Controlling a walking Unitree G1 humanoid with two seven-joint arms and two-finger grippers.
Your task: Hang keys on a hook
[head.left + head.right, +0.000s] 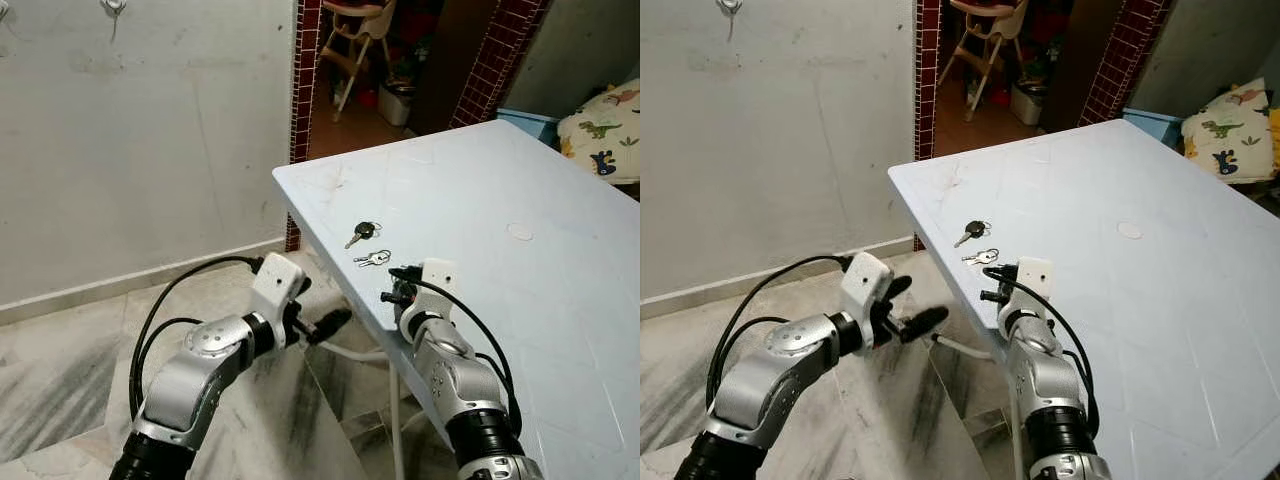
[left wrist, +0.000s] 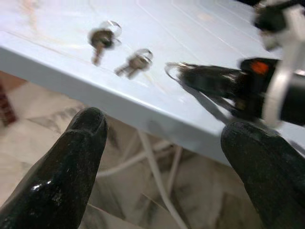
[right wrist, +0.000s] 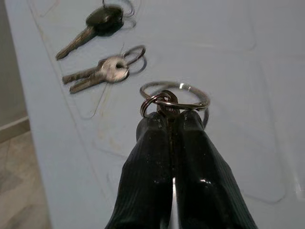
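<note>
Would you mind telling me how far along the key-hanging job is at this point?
Done: the right gripper has closed on a key ring, held just above the table. In hand: that ring is gripped near the table's edge, not yet carried off. Left: bringing it to a wall hook, which is up on the wall to the robot's left. Two other key sets lie on the table. The left gripper is open beside the table.
</note>
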